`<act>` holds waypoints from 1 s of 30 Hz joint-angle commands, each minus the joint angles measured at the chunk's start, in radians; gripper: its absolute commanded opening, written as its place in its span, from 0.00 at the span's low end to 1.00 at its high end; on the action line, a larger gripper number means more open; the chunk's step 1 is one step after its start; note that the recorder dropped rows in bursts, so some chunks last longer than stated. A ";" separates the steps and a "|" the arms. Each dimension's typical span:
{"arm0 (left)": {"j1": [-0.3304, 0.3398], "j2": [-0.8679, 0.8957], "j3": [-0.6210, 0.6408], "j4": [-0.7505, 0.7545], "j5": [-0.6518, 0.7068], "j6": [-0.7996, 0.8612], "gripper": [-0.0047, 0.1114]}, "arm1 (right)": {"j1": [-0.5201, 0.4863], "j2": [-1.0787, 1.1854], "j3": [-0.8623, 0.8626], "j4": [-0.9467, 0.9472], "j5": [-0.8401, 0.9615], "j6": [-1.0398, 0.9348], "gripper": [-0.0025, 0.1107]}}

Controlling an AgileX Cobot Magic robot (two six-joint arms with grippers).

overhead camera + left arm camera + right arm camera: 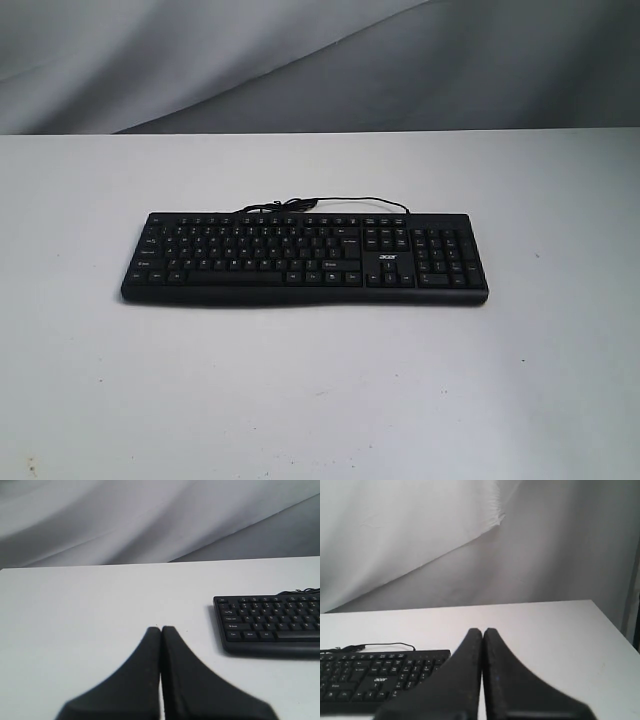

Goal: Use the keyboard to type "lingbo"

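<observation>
While the keyboard [305, 258] lies flat on the white table [320, 390], the left gripper [161, 629] and right gripper [482, 630] are both pressed closed, empty

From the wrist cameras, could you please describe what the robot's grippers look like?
The left gripper and right gripper look alike: matte black fingers, broad at the base, curving to narrow rounded tips. No cables, markings or arm links are visible.

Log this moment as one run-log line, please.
keyboard flat on table | left end effector shut, clear of keyboard | right end effector shut, clear of keyboard | typing not started
</observation>
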 commanded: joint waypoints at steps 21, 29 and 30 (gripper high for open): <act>0.002 -0.003 0.004 -0.008 -0.005 -0.004 0.04 | -0.056 -0.047 0.179 -0.041 0.040 -0.050 0.02; 0.002 -0.003 0.004 -0.008 -0.005 -0.004 0.04 | -0.056 -0.047 0.179 -0.041 0.040 -0.050 0.02; 0.002 -0.003 0.004 -0.008 -0.005 -0.004 0.04 | -0.056 -0.047 0.179 -0.041 0.040 -0.050 0.02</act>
